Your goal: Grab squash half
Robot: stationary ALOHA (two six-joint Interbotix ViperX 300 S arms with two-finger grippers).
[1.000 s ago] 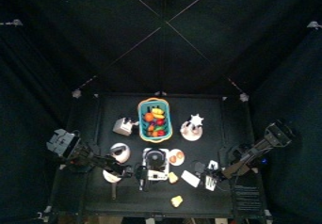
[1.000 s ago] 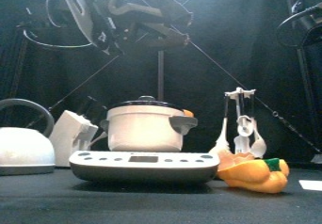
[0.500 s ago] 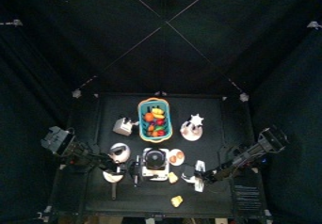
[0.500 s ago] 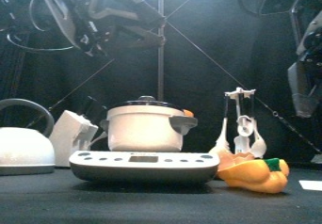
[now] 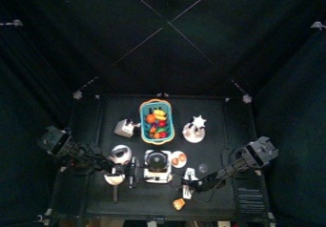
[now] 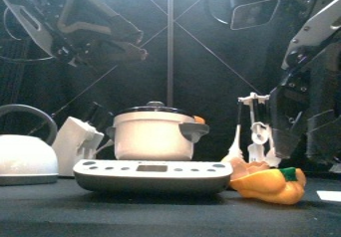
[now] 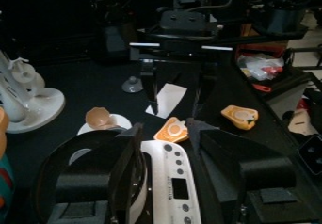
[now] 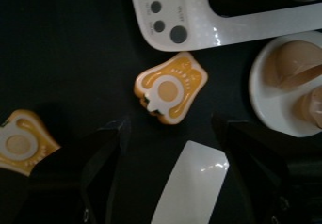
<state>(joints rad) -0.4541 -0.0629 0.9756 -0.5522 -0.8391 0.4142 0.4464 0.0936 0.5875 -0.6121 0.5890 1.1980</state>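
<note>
Black curtains ring the table (image 5: pixel 95 126). The right gripper (image 8: pixel 161 162), jaws spread and empty, has moved toward the squash half (image 8: pixel 169 88) beside the cooker (image 6: pixel 150 149); left gripper (image 7: pixel 168 171) released, idle.

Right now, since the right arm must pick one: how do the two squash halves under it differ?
The near half lies beside the cooker base, in line with the open right gripper; the far half lies away from the base, outside one jaw. Both are orange, pale face up, flat on the table.
</note>
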